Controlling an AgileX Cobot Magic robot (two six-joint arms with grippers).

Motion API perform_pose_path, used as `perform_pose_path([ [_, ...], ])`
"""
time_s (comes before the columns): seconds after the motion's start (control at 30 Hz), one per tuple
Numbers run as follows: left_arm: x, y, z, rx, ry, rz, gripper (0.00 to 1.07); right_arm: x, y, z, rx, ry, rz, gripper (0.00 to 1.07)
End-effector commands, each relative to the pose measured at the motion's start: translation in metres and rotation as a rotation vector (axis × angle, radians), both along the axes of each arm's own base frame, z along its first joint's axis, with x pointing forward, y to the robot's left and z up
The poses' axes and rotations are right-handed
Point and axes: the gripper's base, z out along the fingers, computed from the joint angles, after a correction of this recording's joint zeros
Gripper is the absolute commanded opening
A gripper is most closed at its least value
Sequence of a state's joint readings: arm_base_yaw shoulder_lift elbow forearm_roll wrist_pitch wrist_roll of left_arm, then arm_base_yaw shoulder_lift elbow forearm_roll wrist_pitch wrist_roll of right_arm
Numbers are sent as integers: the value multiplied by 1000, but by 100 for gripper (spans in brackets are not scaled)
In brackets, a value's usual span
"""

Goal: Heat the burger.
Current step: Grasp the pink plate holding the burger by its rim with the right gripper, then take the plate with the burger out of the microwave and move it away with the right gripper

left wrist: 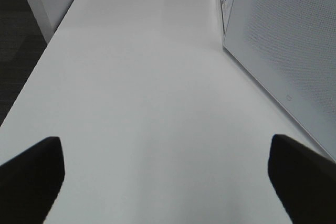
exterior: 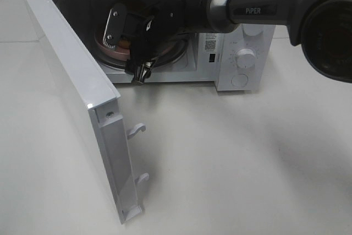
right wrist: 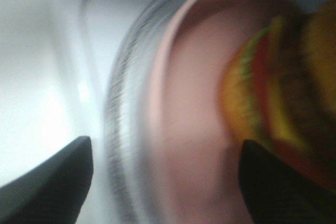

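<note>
burger (right wrist: 283,87) on pink plate (right wrist: 194,108), already inside the microwave (exterior: 242,59) on its glass turntable (exterior: 165,59). right gripper (right wrist: 163,177) apart around the plate, apparently letting go, though blurred. left gripper (left wrist: 165,177) wide apart, idle over table (left wrist: 142,77). door (exterior: 71,86) open; shutting, setting dial (exterior: 246,57) left.

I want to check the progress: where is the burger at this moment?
The burger sits on its pink plate on the glass turntable inside the open microwave, at the back of the high view, mostly hidden behind the right gripper.
</note>
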State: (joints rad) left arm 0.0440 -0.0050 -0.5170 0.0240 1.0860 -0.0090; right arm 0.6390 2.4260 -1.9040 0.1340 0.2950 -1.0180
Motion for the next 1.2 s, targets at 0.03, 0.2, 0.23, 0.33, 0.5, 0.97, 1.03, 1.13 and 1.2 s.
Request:
perform_pose_path([
  [0.03,-1,0,0,-2,-25,4,98,-11,4,-16,-56,72,29,76],
  [0.2,-1,0,0,-2,-25,4,98,-11,4,-8,-52,62,31,76],
  [0.23,-1,0,0,-2,-25,4,98,-11,4,-8,-52,62,31,76],
  [0.33,-1,0,0,-2,-25,4,98,-12,3,-5,-59,66,34,76],
  [0.5,-1,0,0,-2,-25,4,98,-12,3,-6,-62,70,34,73],
  [0.97,-1,0,0,-2,-25,4,98,-15,1,2,-84,83,45,0],
  [1.03,-1,0,0,-2,-25,4,98,-15,0,3,-90,82,48,0],
  [1.13,-1,0,0,-2,-25,4,98,-16,-1,9,-112,85,60,0],
  [1.2,-1,0,0,-2,-25,4,98,-17,-2,10,-116,91,62,0],
])
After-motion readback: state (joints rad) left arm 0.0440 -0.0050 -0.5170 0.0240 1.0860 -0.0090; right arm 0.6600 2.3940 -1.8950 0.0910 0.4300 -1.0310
